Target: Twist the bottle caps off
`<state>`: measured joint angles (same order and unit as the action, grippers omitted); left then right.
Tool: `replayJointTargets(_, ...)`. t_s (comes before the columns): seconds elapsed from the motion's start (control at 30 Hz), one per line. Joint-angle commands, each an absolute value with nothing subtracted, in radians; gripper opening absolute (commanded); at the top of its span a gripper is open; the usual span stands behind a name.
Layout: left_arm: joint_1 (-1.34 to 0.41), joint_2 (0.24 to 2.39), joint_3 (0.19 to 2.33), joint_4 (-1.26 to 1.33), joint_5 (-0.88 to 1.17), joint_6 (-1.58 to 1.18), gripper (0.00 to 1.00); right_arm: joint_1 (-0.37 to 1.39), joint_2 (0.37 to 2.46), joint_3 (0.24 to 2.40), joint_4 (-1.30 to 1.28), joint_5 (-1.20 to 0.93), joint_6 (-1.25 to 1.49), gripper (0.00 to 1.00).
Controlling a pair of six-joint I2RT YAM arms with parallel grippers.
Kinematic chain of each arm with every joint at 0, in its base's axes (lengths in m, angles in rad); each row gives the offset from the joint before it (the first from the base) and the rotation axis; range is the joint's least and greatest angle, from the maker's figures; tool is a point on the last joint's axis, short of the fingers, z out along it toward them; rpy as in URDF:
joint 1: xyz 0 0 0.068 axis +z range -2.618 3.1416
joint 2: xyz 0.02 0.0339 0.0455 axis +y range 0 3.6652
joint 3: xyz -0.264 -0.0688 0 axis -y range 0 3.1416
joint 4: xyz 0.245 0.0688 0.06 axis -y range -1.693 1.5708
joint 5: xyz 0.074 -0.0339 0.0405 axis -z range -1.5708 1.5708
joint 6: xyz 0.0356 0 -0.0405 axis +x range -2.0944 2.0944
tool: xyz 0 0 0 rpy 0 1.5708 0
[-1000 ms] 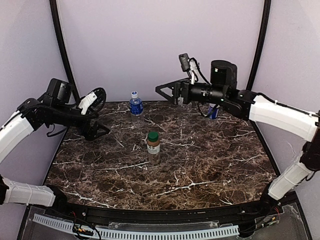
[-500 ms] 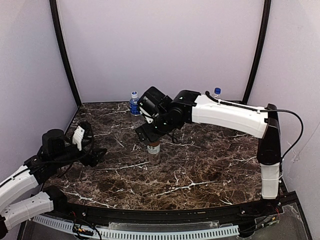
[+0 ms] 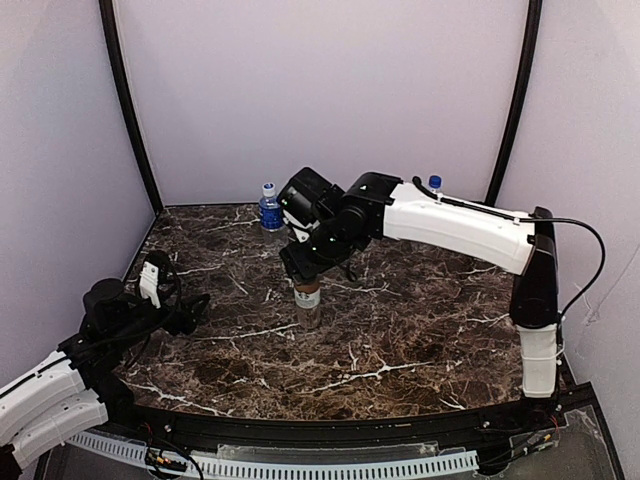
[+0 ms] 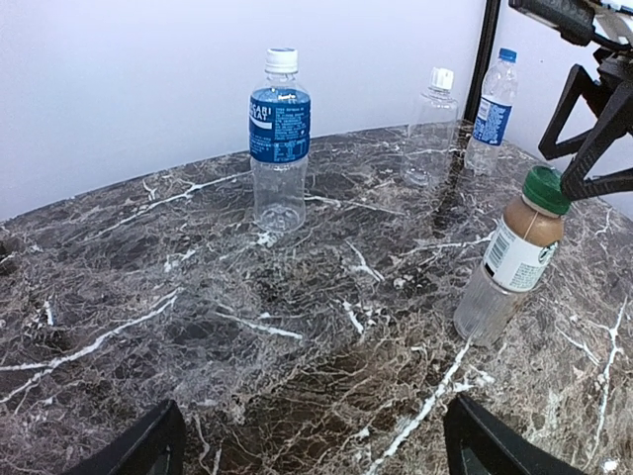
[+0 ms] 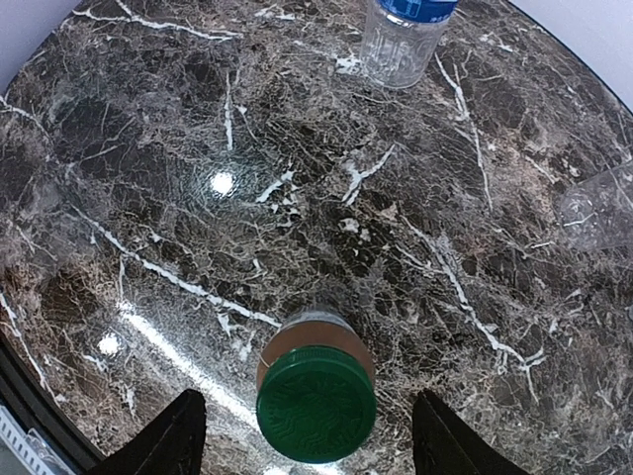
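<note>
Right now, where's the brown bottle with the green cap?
Top view: the brown bottle stands mid-table under the right hand, in front of the blue-labelled clear bottle.

the brown coffee bottle [image 4: 514, 259], with a white label and its green cap [image 5: 316, 401] on, stands upright near the middle of the table [image 3: 420, 330]. a clear blue-label bottle [image 4: 280, 139] with a white cap stands behind it to the left. a plain clear bottle [image 4: 433, 129] and a second blue-label bottle [image 4: 493, 109] stand capped at the back right.

Robot lab booth: plain lilac walls [image 3: 320, 90], black frame poles [image 3: 125, 100], marble-pattern tabletop [image 3: 400, 340].
</note>
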<state>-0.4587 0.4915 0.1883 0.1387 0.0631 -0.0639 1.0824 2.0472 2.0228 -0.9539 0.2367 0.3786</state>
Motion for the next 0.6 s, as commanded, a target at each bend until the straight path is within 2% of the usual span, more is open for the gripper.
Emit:
replayJointTargets(0.0,-0.448,0.483,0.165,0.192,0.077,-0.071,0.91,1.079,2.086,2.063,-0.962,0.193,0.379,0.7)
replayJointTargets(0.2,-0.448,0.481,0.16,0.202,0.095,-0.065,0.92,1.075,2.107,2.046,-0.963,0.201,0.39,0.67)
replayJointTargets(0.33,-0.448,0.478,0.16,0.204,0.104,-0.057,0.95,1.072,2.111,2.046,-0.959,0.209,0.39,0.51)
replayJointTargets(0.43,-0.447,0.478,0.157,0.205,0.121,-0.053,0.96,1.071,2.113,2.039,-0.96,0.224,0.387,0.45)
replayJointTargets(0.57,-0.448,0.478,0.158,0.201,0.126,-0.051,0.95,1.061,2.098,2.008,-0.961,0.238,0.395,0.31)
